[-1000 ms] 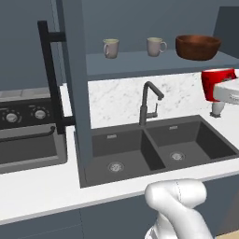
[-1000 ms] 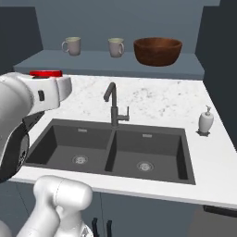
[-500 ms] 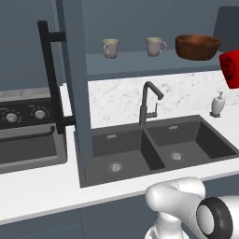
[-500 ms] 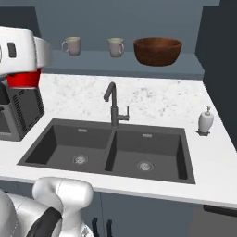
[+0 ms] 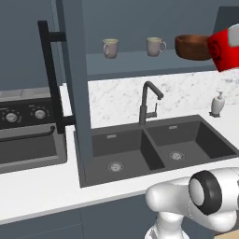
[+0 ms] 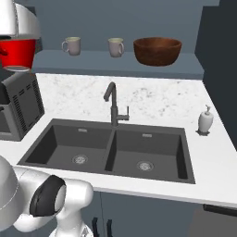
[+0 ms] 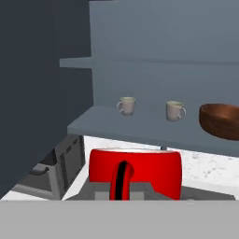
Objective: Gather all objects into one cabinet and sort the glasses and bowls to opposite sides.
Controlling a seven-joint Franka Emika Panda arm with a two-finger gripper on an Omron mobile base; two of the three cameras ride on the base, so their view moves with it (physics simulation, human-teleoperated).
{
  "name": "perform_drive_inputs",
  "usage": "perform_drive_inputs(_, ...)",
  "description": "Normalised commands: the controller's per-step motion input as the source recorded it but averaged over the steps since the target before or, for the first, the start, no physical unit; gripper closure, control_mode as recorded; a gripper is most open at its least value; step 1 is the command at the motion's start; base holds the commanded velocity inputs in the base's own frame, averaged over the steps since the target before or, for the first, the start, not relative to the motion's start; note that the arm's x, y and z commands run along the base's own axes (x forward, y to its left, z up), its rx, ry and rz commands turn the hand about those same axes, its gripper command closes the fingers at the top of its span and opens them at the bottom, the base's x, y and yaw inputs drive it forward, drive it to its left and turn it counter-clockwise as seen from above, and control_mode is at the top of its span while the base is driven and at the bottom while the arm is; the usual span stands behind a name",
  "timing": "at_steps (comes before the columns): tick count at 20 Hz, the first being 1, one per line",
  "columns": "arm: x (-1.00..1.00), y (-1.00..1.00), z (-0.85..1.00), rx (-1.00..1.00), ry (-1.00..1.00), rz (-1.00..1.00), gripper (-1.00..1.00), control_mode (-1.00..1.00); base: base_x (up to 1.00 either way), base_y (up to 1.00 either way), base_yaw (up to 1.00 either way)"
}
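My gripper (image 6: 15, 45) is shut on the bright red cup (image 6: 17, 53), holding it in the air at about the height of the open cabinet's floor (image 6: 88, 61). In the left base view the red cup (image 5: 226, 49) hangs at the right edge, in front of the bowl. On the cabinet floor (image 5: 135, 63) stand two beige mugs (image 5: 110, 47) (image 5: 155, 46) and, right of them, the dark wooden bowl (image 5: 192, 46). The hand view has the red cup (image 7: 149, 172) close below, one dark finger (image 7: 122, 179) against it, with the mugs (image 7: 126, 105) (image 7: 174, 111) and bowl (image 7: 221, 120) beyond.
The cabinet door (image 5: 74, 93) stands open with its black bar handle (image 5: 49, 79) sticking out over the counter. Below are the double sink (image 6: 111, 150), black faucet (image 6: 112, 104) and white soap dispenser (image 6: 205, 121). A toaster (image 6: 21, 104) sits under the cup.
The arm has lifted the red cup from well above the counter up to the level of the cabinet floor. Mugs and bowl have stayed put.
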Motion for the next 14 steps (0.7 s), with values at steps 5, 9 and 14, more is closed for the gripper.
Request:
perform_drive_inputs(5,0.03,-0.01,0.0,0.0,-0.12,-0.02,1.0,-1.0,0.0,0.0,0.0)
perform_drive_inputs(9,0.05,0.0,0.18,0.0,-0.26,0.0,1.0,-1.0,0.0,0.0,0.0)
perform_drive_inputs(14,0.32,0.0,0.09,0.0,-0.27,-0.01,1.0,-1.0,0.0,0.0,0.0)
